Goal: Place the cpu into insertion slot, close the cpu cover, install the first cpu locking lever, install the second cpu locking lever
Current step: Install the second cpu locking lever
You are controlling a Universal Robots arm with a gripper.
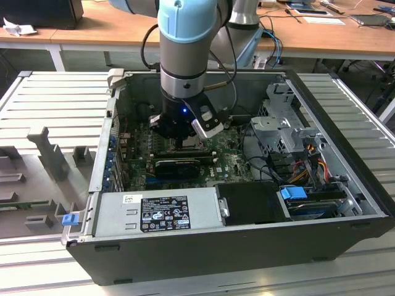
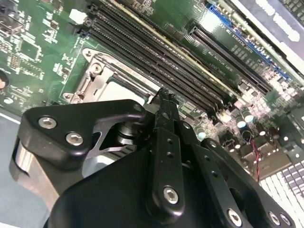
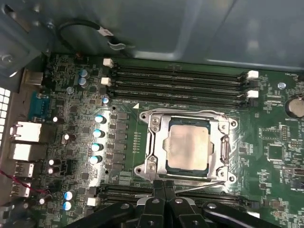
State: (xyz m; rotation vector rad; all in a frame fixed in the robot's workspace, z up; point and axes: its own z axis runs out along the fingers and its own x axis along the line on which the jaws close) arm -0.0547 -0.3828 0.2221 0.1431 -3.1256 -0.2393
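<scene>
In the first wrist view the cpu (image 3: 187, 142) lies flat in the insertion slot (image 3: 190, 175), its pale silver top showing through the window of the cpu cover (image 3: 157, 142). The cover is down over it. A thin metal locking lever (image 3: 204, 185) runs along the socket edge nearest my gripper (image 3: 164, 187). The gripper is shut, and its fingertips sit right at that edge, beside the lever's end. The second wrist view shows the gripper (image 2: 164, 97) over the socket corner, with the cpu (image 2: 118, 88) partly hidden behind it. In the exterior view the gripper (image 1: 182, 140) is low over the green motherboard (image 1: 228, 163).
The motherboard lies inside an open computer case (image 1: 203, 253). Memory slots (image 3: 180, 83) run beside the socket. A long black card (image 1: 179, 165), a power supply (image 1: 157, 213), a drive cage (image 1: 284, 123) and cables (image 1: 308, 160) crowd the case around the arm.
</scene>
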